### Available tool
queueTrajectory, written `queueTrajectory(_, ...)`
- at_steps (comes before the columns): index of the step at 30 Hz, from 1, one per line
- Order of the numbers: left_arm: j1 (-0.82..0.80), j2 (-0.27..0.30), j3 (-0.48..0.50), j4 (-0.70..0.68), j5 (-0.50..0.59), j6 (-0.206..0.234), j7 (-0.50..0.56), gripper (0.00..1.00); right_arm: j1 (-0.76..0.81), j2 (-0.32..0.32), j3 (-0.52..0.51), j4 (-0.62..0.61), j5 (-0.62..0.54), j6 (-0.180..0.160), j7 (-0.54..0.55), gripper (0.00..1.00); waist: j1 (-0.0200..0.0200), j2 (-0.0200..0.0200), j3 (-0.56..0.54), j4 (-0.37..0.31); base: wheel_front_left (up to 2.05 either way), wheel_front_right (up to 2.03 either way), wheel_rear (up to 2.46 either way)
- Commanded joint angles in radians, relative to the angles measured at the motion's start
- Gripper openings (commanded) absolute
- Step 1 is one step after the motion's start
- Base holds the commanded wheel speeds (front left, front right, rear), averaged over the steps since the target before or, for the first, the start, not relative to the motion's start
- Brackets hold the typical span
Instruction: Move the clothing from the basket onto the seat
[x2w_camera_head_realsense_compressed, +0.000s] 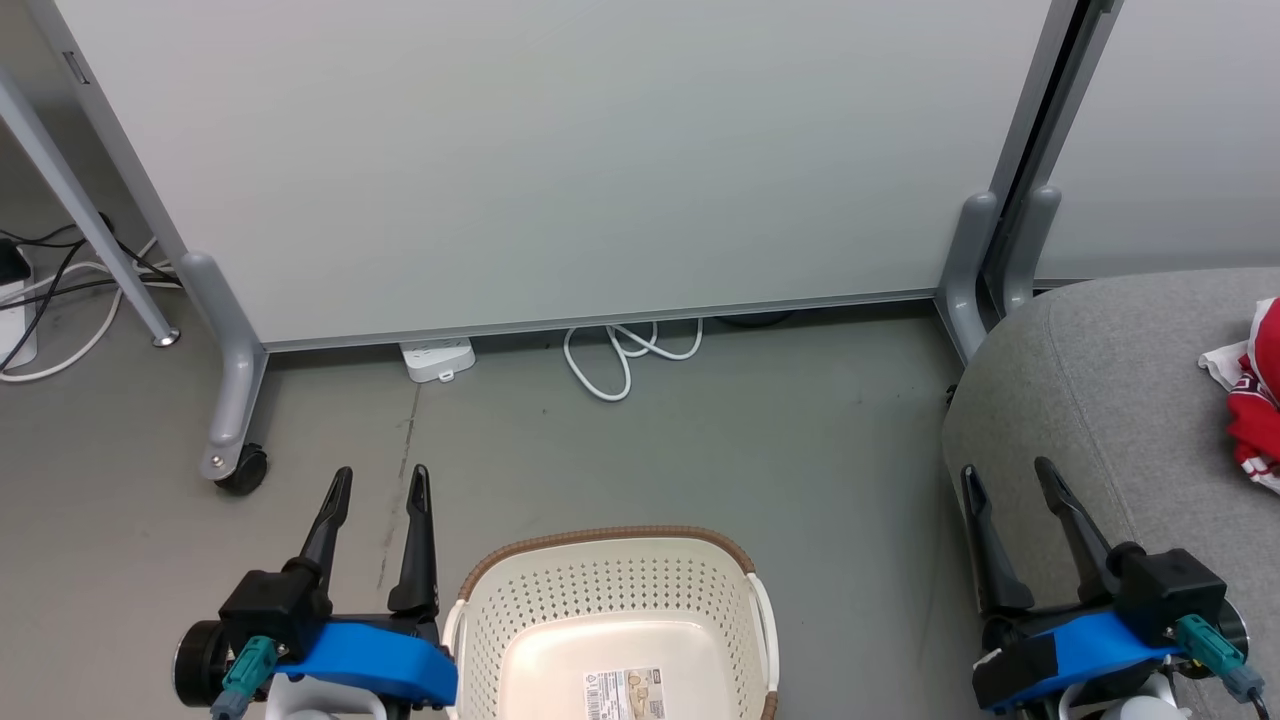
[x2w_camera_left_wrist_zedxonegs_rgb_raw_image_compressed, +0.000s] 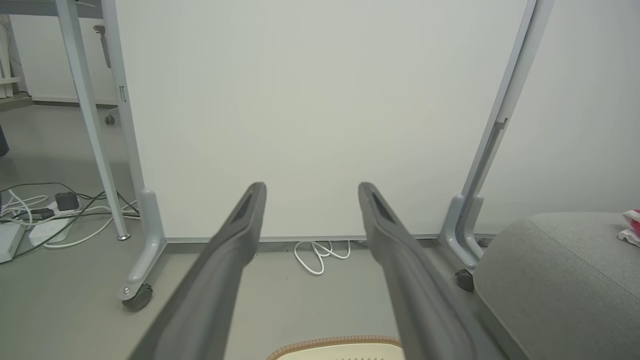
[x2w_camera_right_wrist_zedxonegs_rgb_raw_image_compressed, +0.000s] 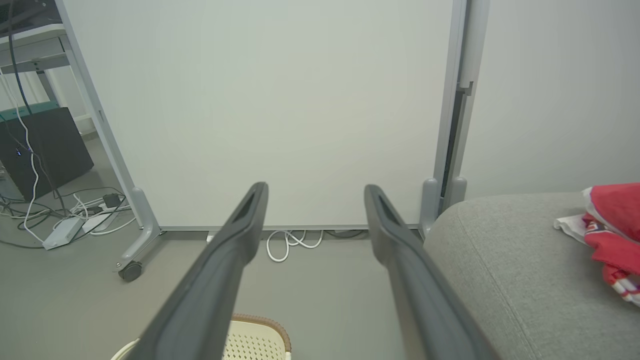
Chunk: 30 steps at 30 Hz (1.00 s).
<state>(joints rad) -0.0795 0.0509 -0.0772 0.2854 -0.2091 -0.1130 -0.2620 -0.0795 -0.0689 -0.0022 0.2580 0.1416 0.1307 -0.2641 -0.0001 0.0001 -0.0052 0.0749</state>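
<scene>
Basket (x2w_camera_head_realsense_compressed: 520, 610): nearest me, low centre in the head view, between my two arms. The floor I can see carries only a paper label (x2w_camera_head_realsense_compressed: 625, 692). Its near end is cut off, so I can't vouch for that part.
Left gripper (x2w_camera_head_realsense_compressed: 382, 472): just beside the basket's left wall, fingers pointing away from me and spread wide. Nothing between them, touching nothing.
Right gripper (x2w_camera_head_realsense_compressed: 1005, 468): well right of the basket, by the seat's near-left edge. Fingers spread wide too, empty. Contact with the fabric I can't tell.
Seat (x2w_camera_head_realsense_compressed: 1100, 400): right of the basket, running beyond the right gripper.
Clothing (x2w_camera_head_realsense_compressed: 1262, 400): red heap with white trim, on the seat at far right, partly cut by the frame. No clear long axis.
Key relation: clothing lies right of and beyond the right gripper, so the right arm is nearer.
Judgement: transfer looks done, unless something sits in the basket's unseen end.
</scene>
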Motion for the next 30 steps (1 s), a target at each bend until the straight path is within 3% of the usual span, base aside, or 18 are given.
queueTrajectory(1,-0.001,-0.001,-0.003,0.002,0.010,0.008,-0.004,1.00,0.001,0.001,0.001,-0.001,-0.002,0.000,0.000,1.00,0.0001,-0.0001,0.000,0.000,0.00,0.00,0.00)
queueTrajectory(2,0.000,0.000,-0.001,0.001,0.007,0.005,0.000,0.00,0.000,0.000,0.001,0.000,0.000,0.000,0.000,0.00,0.0001,-0.0001,0.000,0.000,0.00,0.00,0.00)
queueTrajectory(6,0.023,-0.001,0.001,0.034,0.000,0.007,0.008,0.00,0.010,0.002,0.000,0.034,0.007,0.000,0.003,0.00,0.0002,-0.0001,0.000,0.000,0.00,0.00,0.00)
queueTrajectory(30,0.004,-0.001,0.057,0.010,-0.408,-0.001,0.115,0.00,-0.004,0.007,-0.034,0.017,0.433,0.000,0.113,0.00,0.0001,-0.0001,0.002,-0.014,0.00,0.00,0.00)
